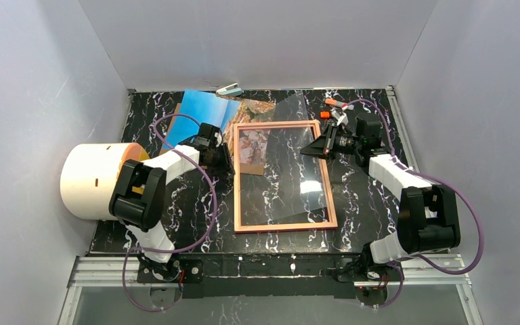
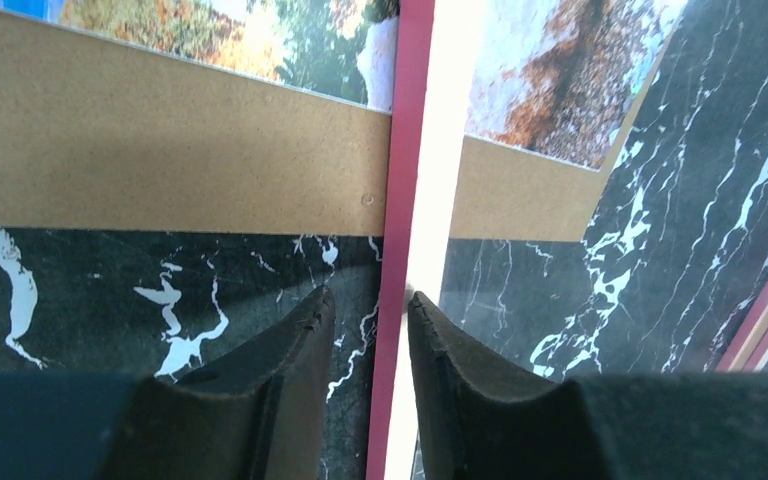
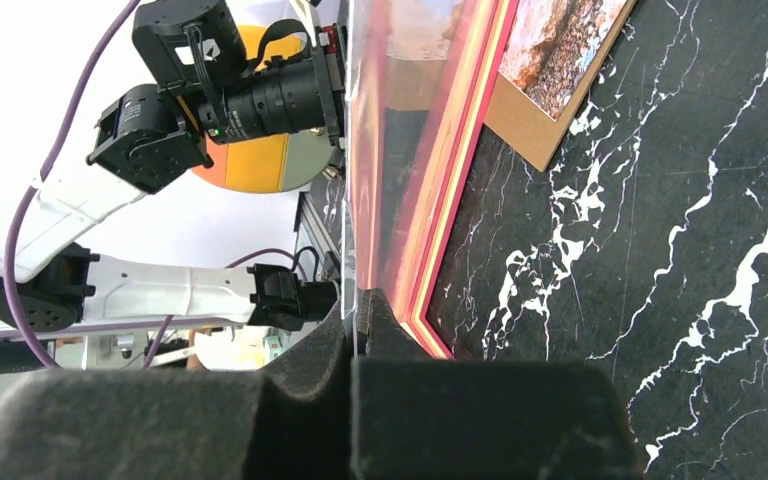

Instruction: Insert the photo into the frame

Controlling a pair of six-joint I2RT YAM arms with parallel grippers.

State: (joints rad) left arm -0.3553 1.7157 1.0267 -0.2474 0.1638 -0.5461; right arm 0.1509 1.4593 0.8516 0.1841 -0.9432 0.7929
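The pink frame lies flat in the middle of the black marble table. The photo, blue sky and tan rock, rests on a brown backing board at the back left, its corner under the frame's top-left corner. My left gripper straddles the frame's left rail. Its jaws stand open: the right finger touches the rail and a gap shows beside the left finger. My right gripper is shut on a clear pane, tilted up over the frame. The pinched pane shows edge-on beside the frame.
A large white and orange roll lies at the table's left edge. A small teal and white object sits at the back wall, and orange-tipped items lie at the back right. Grey walls close in three sides.
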